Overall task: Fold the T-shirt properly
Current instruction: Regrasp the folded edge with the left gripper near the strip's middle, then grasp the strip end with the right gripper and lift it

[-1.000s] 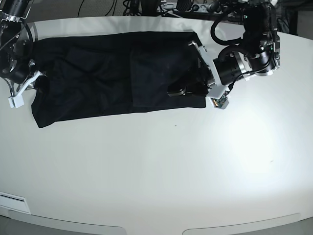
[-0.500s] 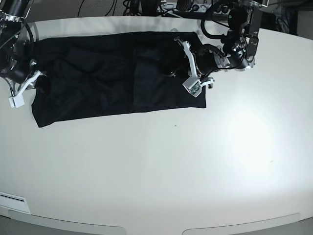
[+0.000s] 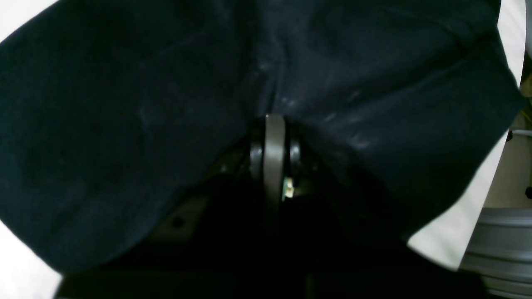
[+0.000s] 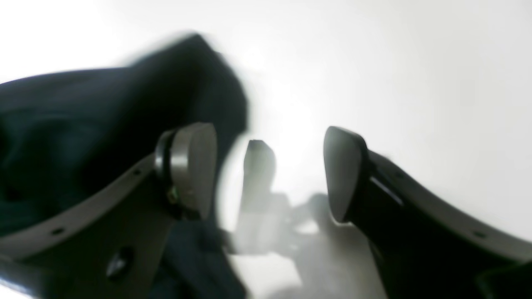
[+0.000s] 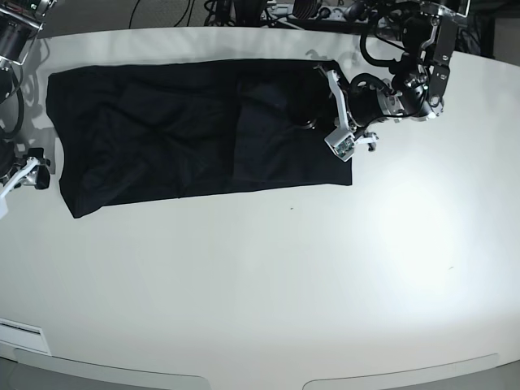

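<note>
Two arms work the plain black cloth T-shirt (image 5: 195,130), spread toward twelve o'clock on the white table (image 5: 268,284). Left gripper (image 3: 268,124) pinches cloth in from its three-o'clock edge; right gripper (image 4: 270,170) stands spread, empty. Next: regrasp for the crosswise fold, probably.

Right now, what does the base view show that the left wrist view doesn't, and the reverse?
Only the base view shows the whole T-shirt spread flat on the white table, and the right gripper off the cloth at its far end. Only the left wrist view shows the left gripper shut on a pinch of fabric, with creases running out from it. Both show the black shirt and bare table beside it.
</note>
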Controlling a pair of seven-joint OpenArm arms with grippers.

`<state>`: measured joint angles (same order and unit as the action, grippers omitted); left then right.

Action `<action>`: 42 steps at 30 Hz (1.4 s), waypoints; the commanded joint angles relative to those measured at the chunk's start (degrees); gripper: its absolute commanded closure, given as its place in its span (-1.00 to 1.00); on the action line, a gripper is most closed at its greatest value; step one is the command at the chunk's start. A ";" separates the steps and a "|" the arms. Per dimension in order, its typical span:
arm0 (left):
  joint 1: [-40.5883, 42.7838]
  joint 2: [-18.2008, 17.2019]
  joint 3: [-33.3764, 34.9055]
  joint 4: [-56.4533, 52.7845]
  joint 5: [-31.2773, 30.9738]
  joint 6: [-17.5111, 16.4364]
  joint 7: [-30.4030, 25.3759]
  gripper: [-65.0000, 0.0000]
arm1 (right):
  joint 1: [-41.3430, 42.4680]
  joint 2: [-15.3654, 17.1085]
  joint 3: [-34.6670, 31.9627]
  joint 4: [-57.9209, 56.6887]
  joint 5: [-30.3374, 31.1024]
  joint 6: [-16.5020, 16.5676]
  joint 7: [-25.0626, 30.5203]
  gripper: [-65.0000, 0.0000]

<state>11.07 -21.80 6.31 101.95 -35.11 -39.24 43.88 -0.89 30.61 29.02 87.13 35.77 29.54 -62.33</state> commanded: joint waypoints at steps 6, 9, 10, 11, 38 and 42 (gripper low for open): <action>-0.15 -0.61 -0.33 0.68 0.20 0.28 1.03 1.00 | -2.43 0.83 0.31 -6.82 10.43 2.34 -1.29 -0.30; -0.15 -0.61 -0.33 0.68 0.17 0.26 1.57 1.00 | -2.64 0.83 0.31 -13.09 17.09 5.20 -3.17 -0.30; -0.15 -0.59 -0.33 0.68 0.17 0.26 1.55 1.00 | -2.64 0.83 0.31 -15.52 19.89 6.40 -3.72 -0.30; -0.15 -0.59 -0.33 0.68 0.15 0.26 1.55 1.00 | -2.60 0.83 0.28 -17.86 23.02 7.67 -4.70 -0.30; -0.50 -0.57 -0.33 0.68 -0.31 0.26 0.90 1.00 | -2.58 -6.60 -6.27 -24.13 49.23 10.46 -17.67 -0.07; -0.50 -0.57 -0.33 0.70 -0.83 0.26 0.90 1.00 | -2.51 -5.95 -6.25 -24.13 49.23 10.46 -17.67 0.02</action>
<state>10.81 -21.82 6.31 102.00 -35.79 -39.24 44.75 -2.57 24.88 23.49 63.48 87.09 42.50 -76.34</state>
